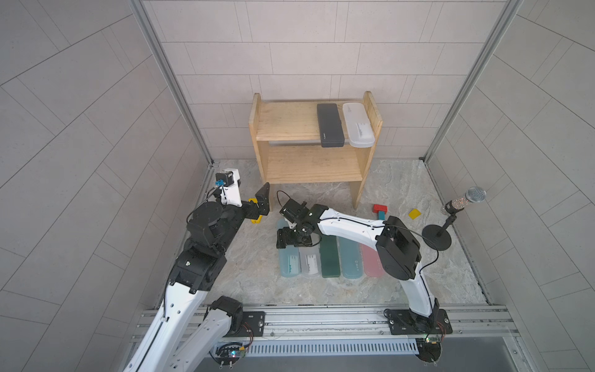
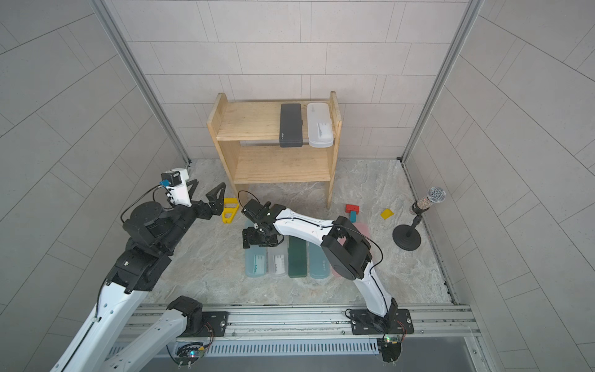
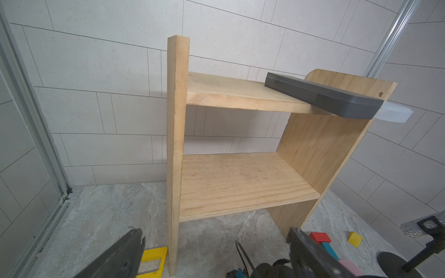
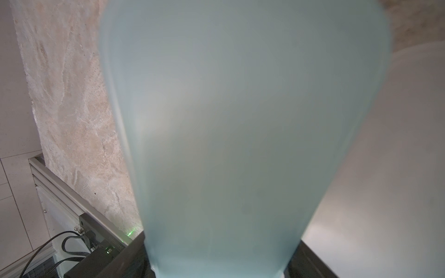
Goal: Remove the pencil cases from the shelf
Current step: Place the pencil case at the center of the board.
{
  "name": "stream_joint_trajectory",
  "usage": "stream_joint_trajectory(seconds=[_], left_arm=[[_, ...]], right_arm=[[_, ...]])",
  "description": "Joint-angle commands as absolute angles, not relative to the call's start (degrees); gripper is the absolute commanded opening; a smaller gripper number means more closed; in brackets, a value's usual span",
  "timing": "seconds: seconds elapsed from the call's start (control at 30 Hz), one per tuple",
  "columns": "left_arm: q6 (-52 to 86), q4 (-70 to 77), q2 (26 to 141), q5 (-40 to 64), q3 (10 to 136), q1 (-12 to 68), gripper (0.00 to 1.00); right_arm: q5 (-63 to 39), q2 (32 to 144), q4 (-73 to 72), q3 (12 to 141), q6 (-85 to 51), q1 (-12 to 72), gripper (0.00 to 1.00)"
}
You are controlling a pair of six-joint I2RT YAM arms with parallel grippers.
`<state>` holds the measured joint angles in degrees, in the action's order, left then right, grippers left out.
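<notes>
**Right gripper (image 1: 294, 241) on a floor case — two cases on the shelf (image 1: 289, 122)**

In both top views we find the right gripper low at frame centre, over the far end of the light teal pencil case (image 1: 289, 264). This case is the leftmost of six lying side by side on the floor, below the shelf in the frame. In the right wrist view it runs out from between the jaws, which are closed in against its two long sides. To its right lie the frosted white floor case (image 1: 309, 262), the dark green case (image 1: 330, 257), the second teal case (image 1: 352, 261) and two pink cases (image 1: 372, 264). The left gripper (image 2: 206, 193) hovers left of centre, near the shelf's left panel — jaws spread wide, holding nothing. The black case (image 1: 329, 125) and the frosted white shelf case (image 1: 358, 125) lie side by side at the right end of the top tier, their near ends overhanging its front edge.
</notes>
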<state>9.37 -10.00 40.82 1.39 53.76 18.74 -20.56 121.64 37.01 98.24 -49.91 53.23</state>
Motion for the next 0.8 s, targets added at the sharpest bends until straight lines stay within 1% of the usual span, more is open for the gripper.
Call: stream_joint_trajectory(seconds=[0.0, 0.23, 0.37, 0.5, 0.6, 0.67, 0.77], left_arm=[[8.8, -9.7, 39.7, 0.9, 53.1, 18.6, 1.00], [8.9, -9.3, 39.8, 0.7, 53.2, 18.8, 1.00], [11.3, -8.6, 40.1, 0.5, 54.5, 19.1, 1.00], [14.4, -7.4, 41.1, 1.5, 55.8, 19.2, 1.00], [19.0, -5.4, 42.5, 2.8, 56.3, 19.2, 1.00], [23.7, -2.9, 43.7, 2.9, 56.1, 19.2, 1.00], [36.3, 8.1, 46.9, 2.7, 53.1, 19.6, 1.00]], right_arm=[[-20.3, 122.9, 37.1, 99.7, -50.7, 53.6, 0.81], [-19.0, 123.3, 37.8, 99.8, -50.4, 53.3, 0.90], [-18.6, 122.2, 37.9, 99.9, -49.9, 53.0, 1.00], [-17.3, 119.5, 37.9, 100.1, -49.5, 52.7, 1.00], [-14.7, 114.5, 37.8, 98.5, -48.2, 52.1, 1.00], [-12.3, 109.8, 36.6, 95.6, -46.4, 51.5, 1.00], [-10.1, 102.0, 32.6, 87.5, -42.5, 49.2, 1.00]])
